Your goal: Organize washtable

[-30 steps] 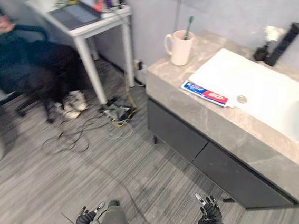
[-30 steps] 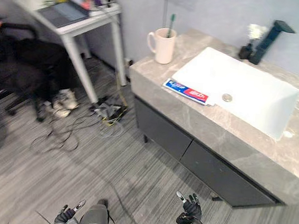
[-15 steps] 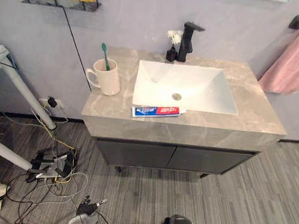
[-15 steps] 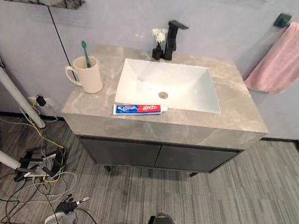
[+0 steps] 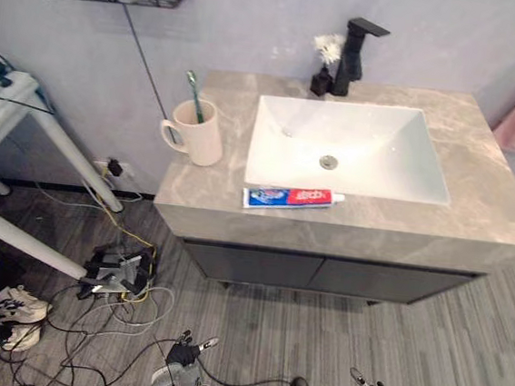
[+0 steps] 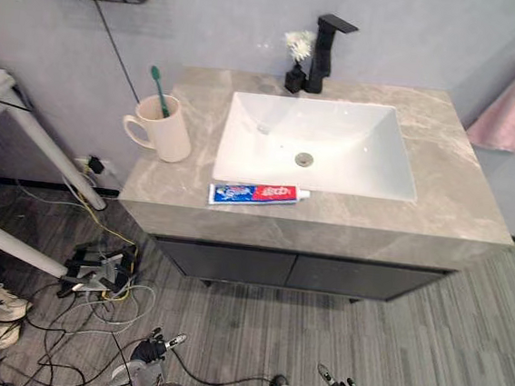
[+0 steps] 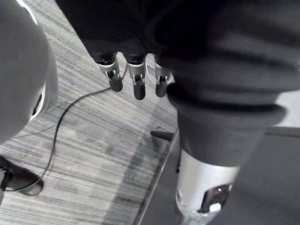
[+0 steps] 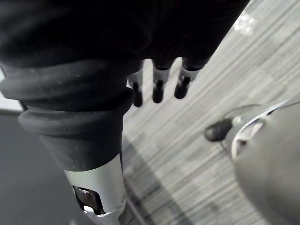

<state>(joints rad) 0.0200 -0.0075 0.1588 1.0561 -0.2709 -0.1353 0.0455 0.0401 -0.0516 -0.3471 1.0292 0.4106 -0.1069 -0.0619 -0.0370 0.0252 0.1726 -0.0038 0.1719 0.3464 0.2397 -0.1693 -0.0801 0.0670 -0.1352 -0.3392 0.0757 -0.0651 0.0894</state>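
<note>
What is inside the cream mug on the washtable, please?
A green toothbrush stands tilted in the cream mug, brush head up. The mug's wall hides the lower part of its handle, and the bottom of the mug is covered, so anything else inside cannot be seen.

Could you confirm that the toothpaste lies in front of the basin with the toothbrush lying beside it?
Not quite: the toothbrush stands in the mug, as the right eye view shows; the toothpaste does lie in front of the basin.

Both eye views look down at the washtable point(image 5: 476, 196); wrist views closely face floor point(image 7: 93, 140).
</note>
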